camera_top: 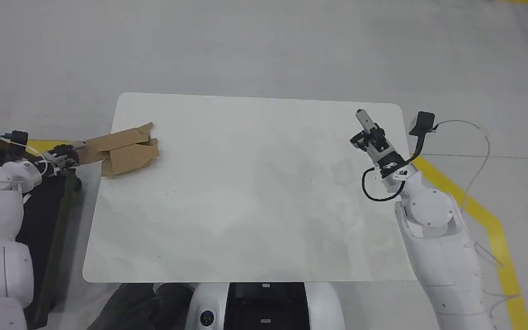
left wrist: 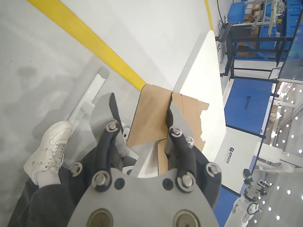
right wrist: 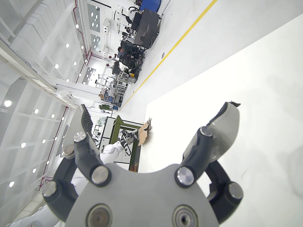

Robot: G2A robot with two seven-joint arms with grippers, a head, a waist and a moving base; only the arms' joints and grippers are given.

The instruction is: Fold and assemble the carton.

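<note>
Carton [camera_top: 128,153] looks light and bendy, best gripped at an edge; left fingers [left wrist: 114,109] straddle it unclenched, right fingers [right wrist: 228,116] released.

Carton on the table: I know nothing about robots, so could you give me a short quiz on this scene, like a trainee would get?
1. True or false: the carton lies in the middle of the table.
2. Which jaws are at the carton? A) the left arm's jaws B) the right arm's jaws
3. Fill in: the right arm's jaws stand ____ and hold nothing.

Key:
1. False. It is at the table's edge, partly overhanging it.
2. A
3. open
</note>
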